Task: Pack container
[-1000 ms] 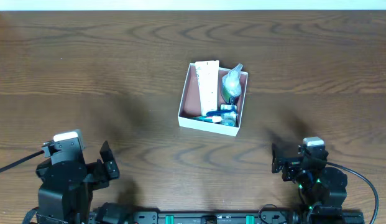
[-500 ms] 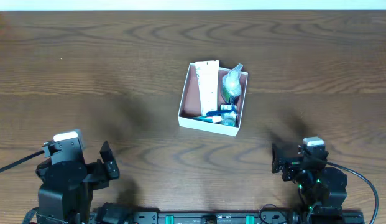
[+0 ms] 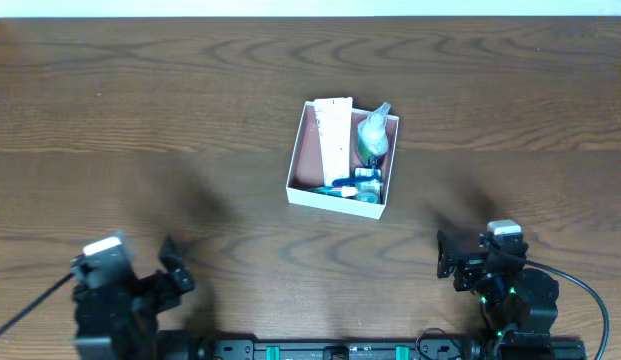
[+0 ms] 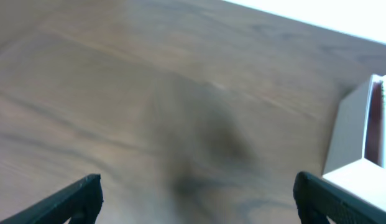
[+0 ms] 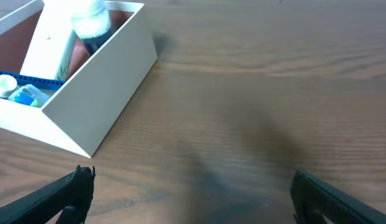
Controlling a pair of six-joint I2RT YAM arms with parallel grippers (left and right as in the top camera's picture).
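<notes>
Dark wood-grain counter (image 3: pixel 140 120) fills every view, with a pale strip along its far edge. One container (image 3: pixel 335 196) sits just to the 12 o'clock side of the overhead centre, well apart from both arms. That spot is probably chosen so either arm can reach it equally. It also shows at 3 o'clock in the left wrist view (image 4: pixel 354 143) and at 10 o'clock in the right wrist view (image 5: pixel 99 106). Two arms stand at the near edge, the left arm (image 3: pixel 115 295) at 7 o'clock and the right arm (image 3: pixel 500 270) at 5 o'clock. The left jaws are spread wide with nothing between them, and so are the right jaws. This looks like a parked posture rather than a reach. Every toiletry in view lies inside the box. One long white tube (image 3: pixel 335 135) lies along the 9 o'clock side, its far end up at the 12 o'clock wall, likely because it is too long to lie flat. One clear bottle with green (image 3: pixel 373 135) is tucked into the 1 o'clock corner. Small blue pieces (image 3: pixel 352 185) crowd the 5 o'clock corner, too tangled to count. By my reading the packing is at or near its end.
</notes>
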